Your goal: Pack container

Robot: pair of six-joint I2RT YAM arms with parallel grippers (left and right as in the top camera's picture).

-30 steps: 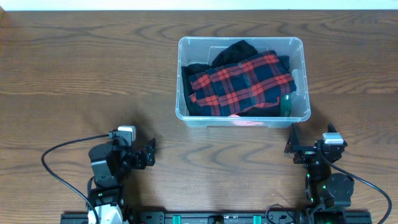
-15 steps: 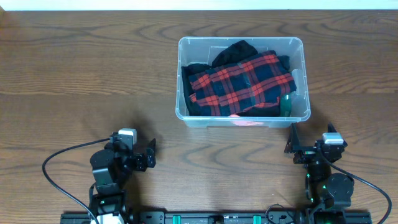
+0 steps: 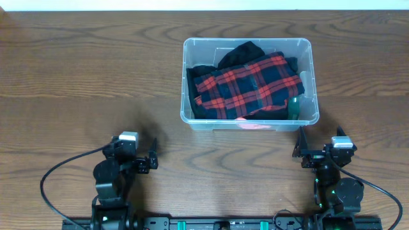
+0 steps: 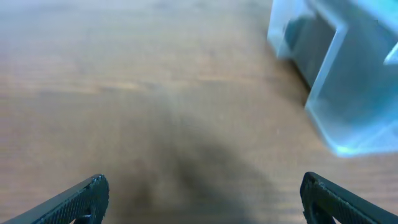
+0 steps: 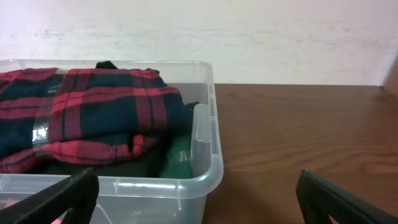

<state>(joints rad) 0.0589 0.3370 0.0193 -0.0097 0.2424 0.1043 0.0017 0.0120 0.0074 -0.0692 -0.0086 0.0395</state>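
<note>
Both the left end effector (image 3: 152,160) and the right end effector (image 3: 300,148) are sitting wide open and empty, while the container (image 3: 248,43) in front of the right one is holding a puffy red plaid cloth (image 3: 246,86) that a low reach might be snagging and dragging out.

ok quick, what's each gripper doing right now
Left gripper: jaws open, holding nothing.
Right gripper: jaws open, holding nothing.
</note>
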